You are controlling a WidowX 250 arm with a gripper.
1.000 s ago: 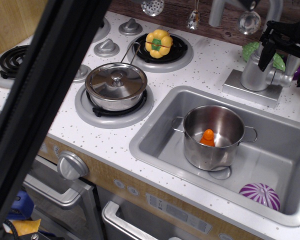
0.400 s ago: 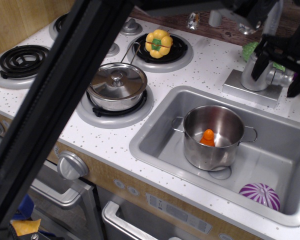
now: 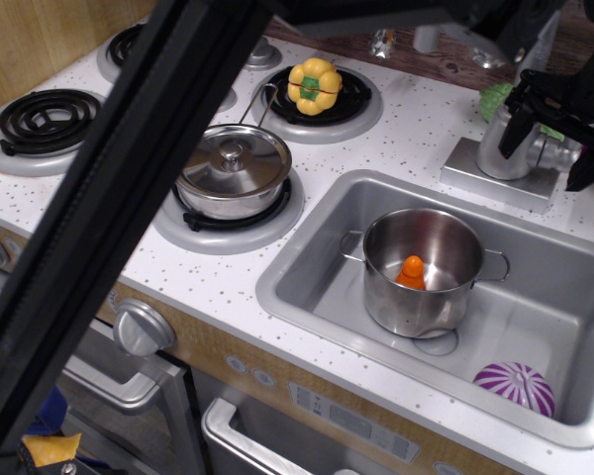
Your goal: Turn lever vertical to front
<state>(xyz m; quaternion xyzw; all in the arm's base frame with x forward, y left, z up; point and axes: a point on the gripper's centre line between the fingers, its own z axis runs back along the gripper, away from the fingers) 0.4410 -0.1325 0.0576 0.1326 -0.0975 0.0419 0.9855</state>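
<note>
The cylindrical faucet body stands on its grey base plate behind the sink, at the top right. Its short side stub with the lever points right; only a small silver-grey part of it shows. My black gripper hangs over the stub from above. One finger is in front of the faucet body and the other finger is to the right of the stub. The jaws stand apart, straddling the lever. Whether the fingers touch it is unclear.
The sink holds a steel pot with an orange piece inside and a purple striped ball. A lidded pan and a yellow pepper sit on burners. My arm's black link crosses the left foreground.
The gripper has come down and slightly left around the faucet's side stub, its fingers now spread wider. The arm link in the foreground has swung to the right.
</note>
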